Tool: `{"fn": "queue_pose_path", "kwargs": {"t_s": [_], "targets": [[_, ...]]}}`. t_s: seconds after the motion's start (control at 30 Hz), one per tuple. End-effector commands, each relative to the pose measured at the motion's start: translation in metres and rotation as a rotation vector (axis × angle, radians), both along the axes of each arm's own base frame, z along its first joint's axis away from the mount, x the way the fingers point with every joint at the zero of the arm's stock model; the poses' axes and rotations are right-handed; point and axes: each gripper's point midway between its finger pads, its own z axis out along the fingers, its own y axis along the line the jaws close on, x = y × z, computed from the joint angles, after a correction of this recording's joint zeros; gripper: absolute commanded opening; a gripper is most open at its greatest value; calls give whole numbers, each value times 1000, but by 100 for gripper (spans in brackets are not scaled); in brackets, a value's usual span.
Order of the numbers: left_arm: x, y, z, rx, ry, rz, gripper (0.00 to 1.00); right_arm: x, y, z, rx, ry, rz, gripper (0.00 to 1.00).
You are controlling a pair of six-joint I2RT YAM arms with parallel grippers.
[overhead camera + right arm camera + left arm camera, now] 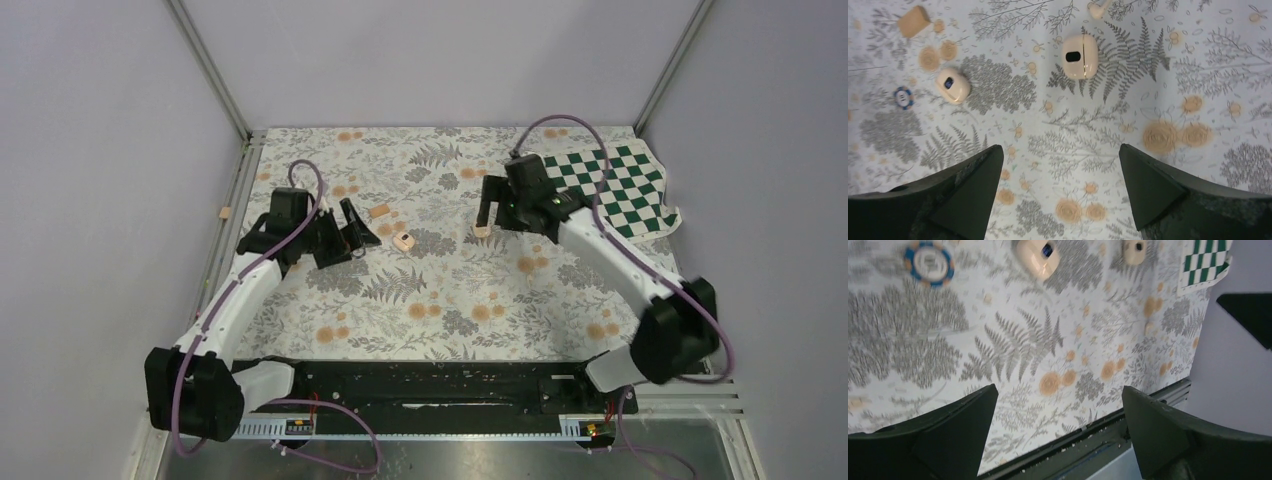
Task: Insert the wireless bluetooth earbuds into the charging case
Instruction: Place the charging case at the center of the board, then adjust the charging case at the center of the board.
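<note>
The left gripper [1058, 395] and right gripper [1060, 150] hung open and empty above the floral counter [440, 300]. The charging case [1079, 56] lay just ahead of the right gripper, with an earbud [1098, 7] just beyond it. Lifting so tiny an earbud probably called for a centred, gentle pinch.

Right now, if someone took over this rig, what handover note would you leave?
Left gripper: jaws open, empty, above the floral mat.
Right gripper: jaws open, empty.
Small pale peach rounded plastic charging case: on the mat just ahead of the right gripper.
Tiny cream plastic earbud: loose on the mat just beyond the case.
Second peach rounded piece with a dark blue patch: nearer the left gripper, and I can't tell what it is.
Done: no earbud seen seated.
Left: pick up the loose earbud and seat it in the case. The other earbud is not located.
</note>
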Motion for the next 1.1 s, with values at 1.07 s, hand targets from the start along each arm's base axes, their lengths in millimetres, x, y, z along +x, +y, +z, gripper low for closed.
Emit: {"fn": "queue_pose_path", "kwargs": {"t_s": [1.07], "targets": [[-37, -11, 13, -66, -149, -66, 99, 96, 19, -145, -365, 322, 107, 58]]}}
